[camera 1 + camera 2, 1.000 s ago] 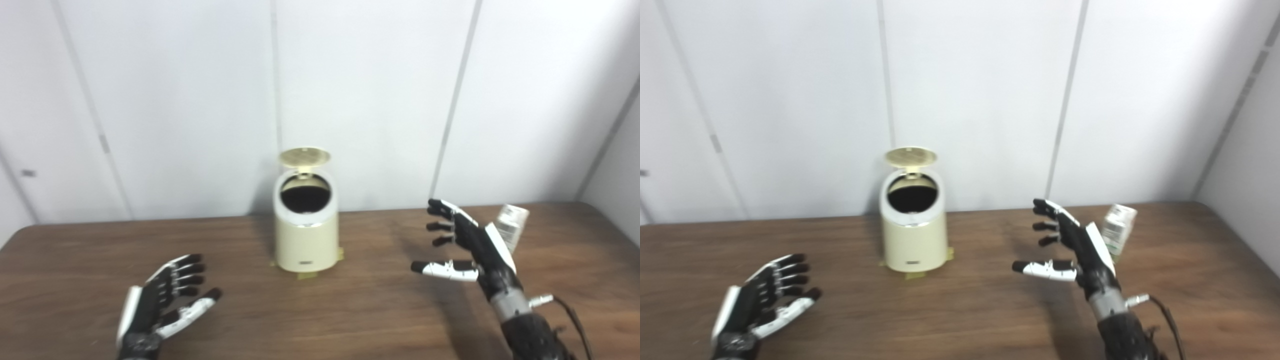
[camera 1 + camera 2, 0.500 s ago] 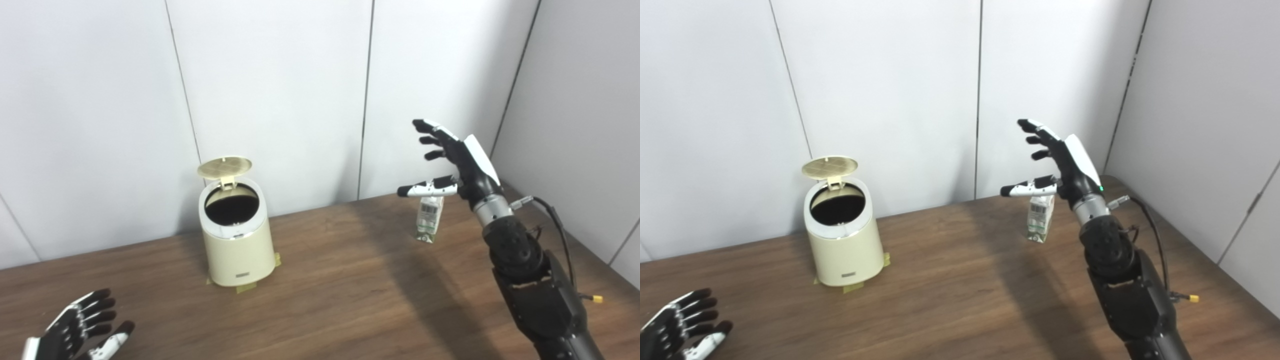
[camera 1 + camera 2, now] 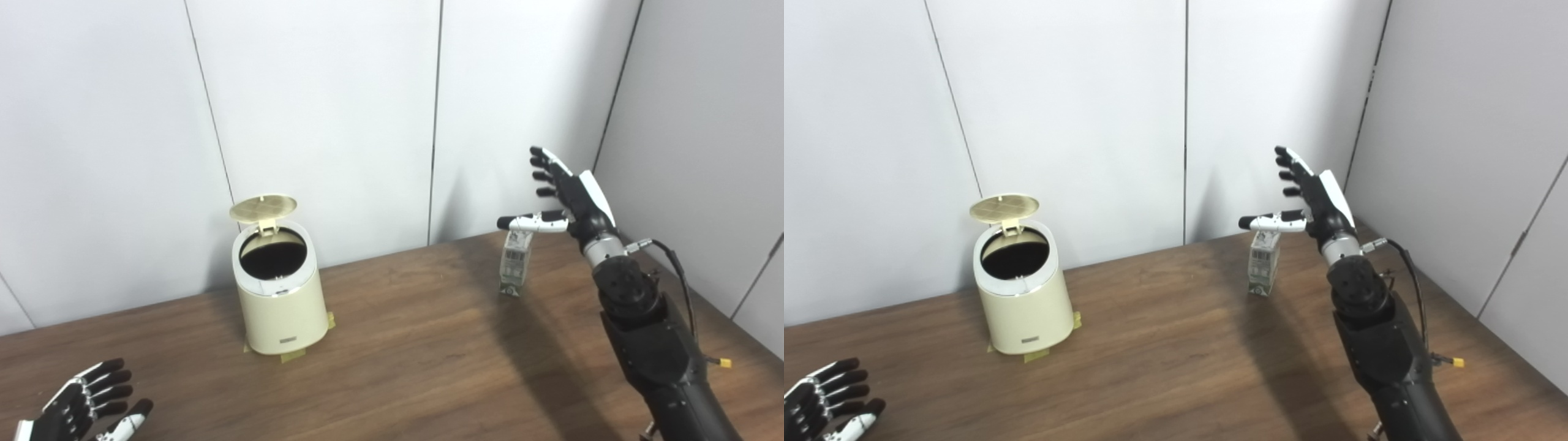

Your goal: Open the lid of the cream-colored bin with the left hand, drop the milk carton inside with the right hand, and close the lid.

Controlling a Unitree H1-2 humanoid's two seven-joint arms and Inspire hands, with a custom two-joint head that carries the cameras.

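White-panelled corner, wooden tabletop (image 3: pixel 398 367): right hand (image 3: pixel 566 193) now raised, fingers (image 3: pixel 542 162) spread empty just above upright milk carton (image 3: pixel 513 263); bin (image 3: pixel 278 300) lid (image 3: pixel 263 208) up, grasp next; left hand (image 3: pixel 86 410) open, idle.

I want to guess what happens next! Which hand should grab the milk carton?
The right hand: it hovers open just above the milk carton. The left hand sits far off, left of the open bin.

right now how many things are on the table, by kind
bin, cream-colored, lid up: 1
milk carton, upright: 1
total: 2
Not counted: the left hand and the right hand, both open.
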